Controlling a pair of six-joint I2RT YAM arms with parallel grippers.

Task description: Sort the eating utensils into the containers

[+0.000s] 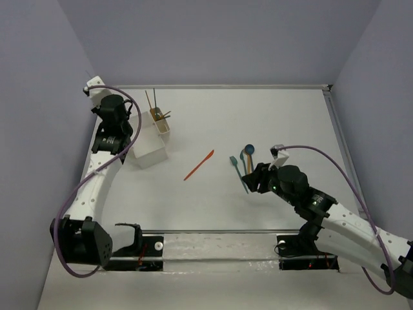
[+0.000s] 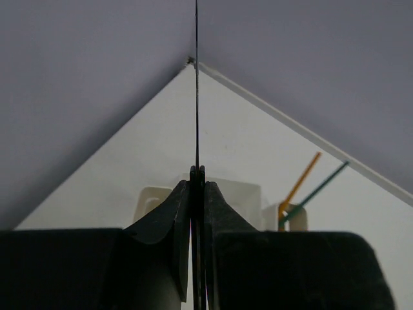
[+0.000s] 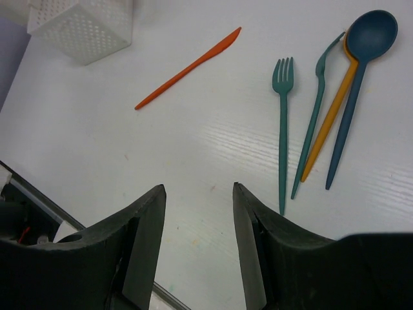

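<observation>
Two sets of jaws: left pinched on a thin dark stick (image 2: 196, 97), right wide apart near teal fork (image 3: 282, 123).

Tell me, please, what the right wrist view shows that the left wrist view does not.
Only the right wrist: the open right gripper above loose utensils: an orange knife, a teal fork, a second teal piece, a yellow-orange handle and a dark teal spoon. Only the left wrist: the left gripper shut on a thin stick, plus an orange stick and a teal stick standing in an end compartment. Both: the white container.
</observation>
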